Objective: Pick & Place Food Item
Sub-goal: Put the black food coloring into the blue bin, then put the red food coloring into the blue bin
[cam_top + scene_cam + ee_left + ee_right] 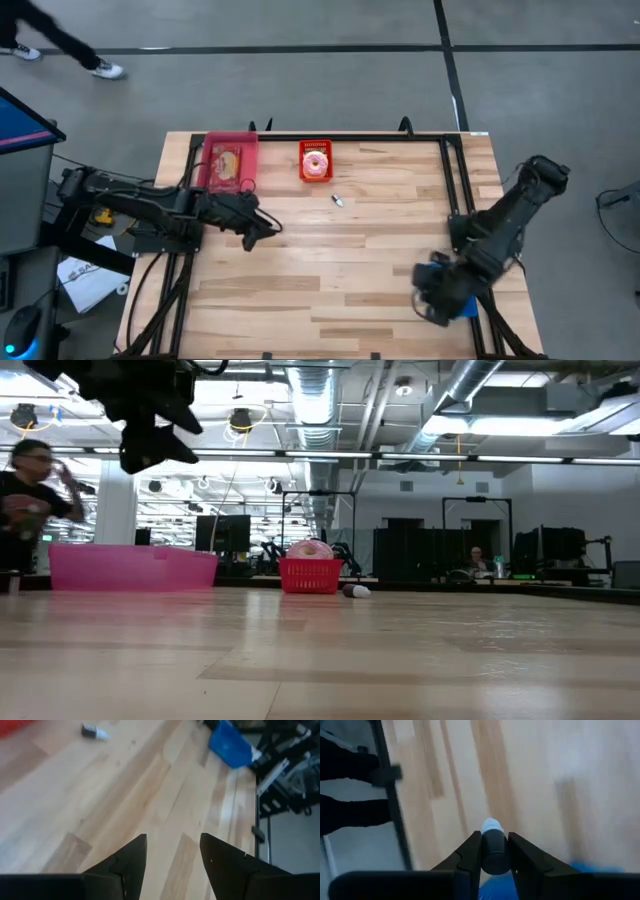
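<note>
A pink-iced donut [316, 161] lies in a red basket [316, 175] at the table's far edge. Left of it, a pink bin [229, 160] holds a red packaged food item [228, 161]. My left gripper [172, 837] hangs open over bare wood near the pink bin, with nothing between its fingers. My right gripper [494, 840] is near the table's right front corner [436, 298], shut on a small dark cylinder with a white end [492, 847]. My right gripper pinches the small cylinder's dark sides [495, 860] between its two fingers. The white end [492, 826] sticks out past the fingertips. The fingers slant steeply down, and the cylinder lies along them, clear of the table.
Another small dark and white piece [338, 200] lies on the wood right of the red basket. A blue object [466, 306] sits beside my right gripper near the table's right edge. Black frame rails [455, 180] run along both sides. A person [25, 510] stands beyond the far left.
</note>
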Action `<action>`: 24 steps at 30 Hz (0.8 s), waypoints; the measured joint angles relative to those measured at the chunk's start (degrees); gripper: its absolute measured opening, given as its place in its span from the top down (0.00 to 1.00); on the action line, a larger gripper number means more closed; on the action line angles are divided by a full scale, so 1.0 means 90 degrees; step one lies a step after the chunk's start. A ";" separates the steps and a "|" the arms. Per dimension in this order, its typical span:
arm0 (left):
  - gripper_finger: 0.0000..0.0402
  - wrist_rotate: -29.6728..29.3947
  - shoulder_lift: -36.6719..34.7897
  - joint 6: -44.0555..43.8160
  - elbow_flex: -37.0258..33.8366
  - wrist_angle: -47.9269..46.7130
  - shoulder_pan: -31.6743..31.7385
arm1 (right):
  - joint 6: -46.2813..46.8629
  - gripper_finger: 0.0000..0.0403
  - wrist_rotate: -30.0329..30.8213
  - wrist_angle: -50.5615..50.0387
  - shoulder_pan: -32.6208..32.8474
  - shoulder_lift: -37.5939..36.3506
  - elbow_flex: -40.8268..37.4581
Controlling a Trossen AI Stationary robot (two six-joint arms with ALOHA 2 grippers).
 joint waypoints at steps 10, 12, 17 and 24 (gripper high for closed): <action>0.55 -0.0235 0.0350 0.0405 -0.0001 0.1027 0.0179 | 0.4284 0.81 -0.0005 -0.1499 0.2182 0.0014 0.0000; 0.55 -0.0199 0.0425 0.0490 -0.0003 0.1118 0.0250 | 0.4681 0.81 0.0007 -0.1743 0.2383 0.0045 0.0000; 0.55 -0.0047 0.0509 0.0574 -0.0001 0.1253 0.0382 | 0.4784 0.79 0.0089 -0.2004 0.2556 0.0049 0.0000; 0.55 -0.0043 0.0508 0.0591 -0.0001 0.1270 0.0427 | 0.4852 0.68 0.0305 -0.2361 0.2542 0.0049 0.0000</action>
